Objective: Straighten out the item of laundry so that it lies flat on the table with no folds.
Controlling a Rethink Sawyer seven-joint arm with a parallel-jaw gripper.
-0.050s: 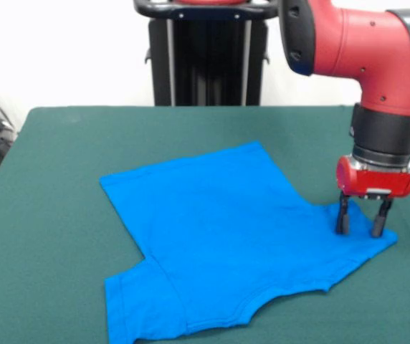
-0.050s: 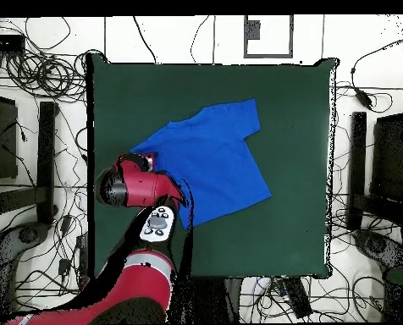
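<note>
Working the sleeve now: our gripper (image 1: pixel 363 226) stands, fingers apart, on the shirt (image 1: pixel 226 244), spread mid-table (image 1: pixel 62 143); next we judge it should close and draw that sleeve outward to flatten it

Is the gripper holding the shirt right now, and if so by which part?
Nothing is clamped. The gripper stands open, its tips down on a sleeve of the blue T-shirt, near the sleeve's end. Neither finger closes on the fabric.
</note>
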